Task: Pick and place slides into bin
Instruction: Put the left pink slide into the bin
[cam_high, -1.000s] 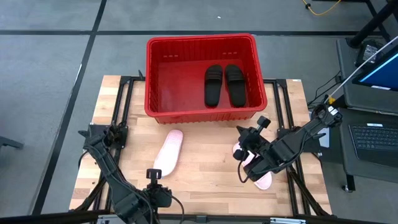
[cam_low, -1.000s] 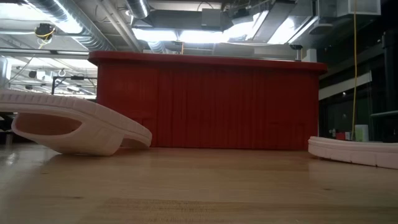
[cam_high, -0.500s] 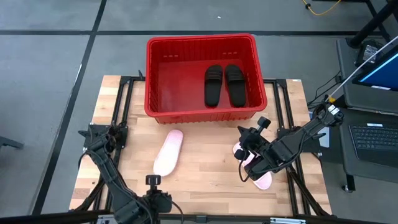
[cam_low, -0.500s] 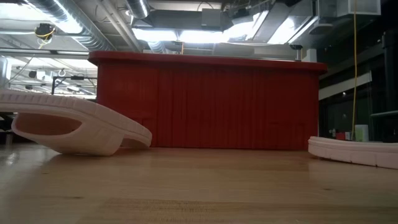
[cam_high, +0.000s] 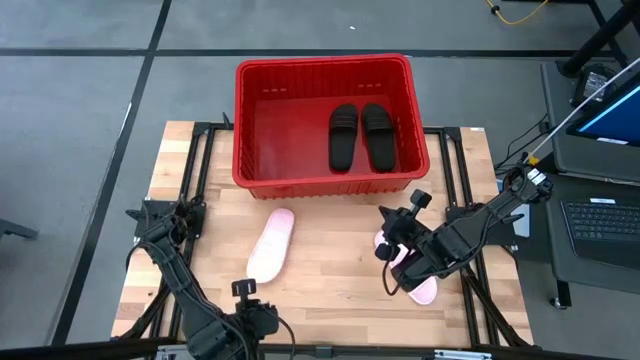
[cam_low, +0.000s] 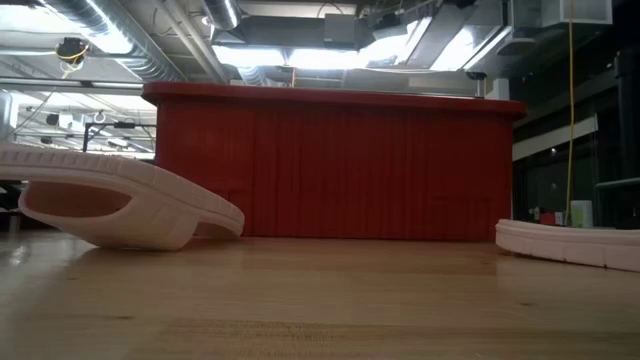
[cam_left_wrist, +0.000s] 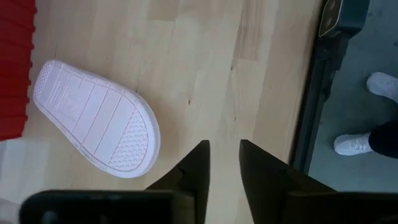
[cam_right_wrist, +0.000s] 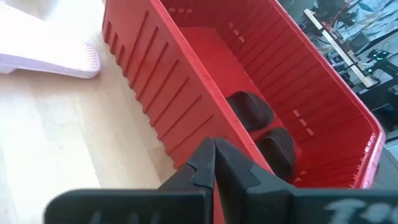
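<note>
The red bin (cam_high: 322, 64) stands at the table's far middle, with two black slides (cam_high: 343, 136) (cam_high: 379, 135) lying side by side on its floor. One pale pink slide (cam_high: 270, 245) lies sole up on the wood, resting on its strap and tilted; it also shows in the low view (cam_low: 120, 205). The other pink slide (cam_high: 424, 291) lies flat at the right, partly under my right arm. My right gripper (cam_high: 388, 250) is shut and empty above that slide, pointing at the bin's near wall (cam_right_wrist: 161, 81). My left gripper (cam_high: 243, 290) is open and empty at the near edge.
Black frame rails (cam_high: 205, 150) run along the table's left and right sides. A laptop (cam_high: 600, 220) sits on a stand off the right edge. A person's white shoes (cam_left_wrist: 354, 144) stand on the floor past the table's edge. Bare wood (cam_high: 330, 260) lies between the two pink slides.
My left gripper has drawn back a little toward the table's near edge. My right gripper has come down slightly. The slides and the bin have stayed where they were.
</note>
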